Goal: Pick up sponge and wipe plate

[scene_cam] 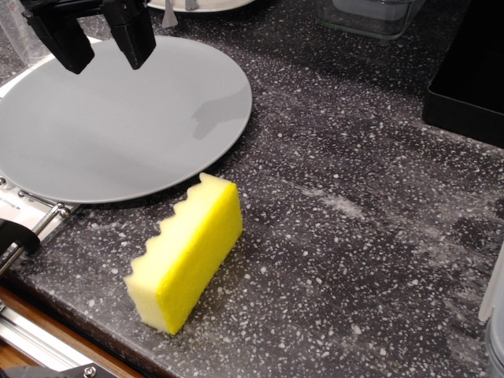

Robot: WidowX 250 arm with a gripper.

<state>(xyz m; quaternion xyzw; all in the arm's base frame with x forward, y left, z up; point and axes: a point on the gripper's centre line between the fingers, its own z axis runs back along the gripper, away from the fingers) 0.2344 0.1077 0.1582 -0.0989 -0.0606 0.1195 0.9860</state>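
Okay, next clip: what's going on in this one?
A robot arm is set up to wipe a plate with a sponge, but nothing is picked up yet. Its black hand hangs open and empty above the big grey plate. The yellow sponge stands on its edge on the dark speckled counter, just in front of the plate's rim and apart from the hand. The plate's surface looks bare.

sponge (189, 252) on counter (354, 236), just before plate (118, 126)
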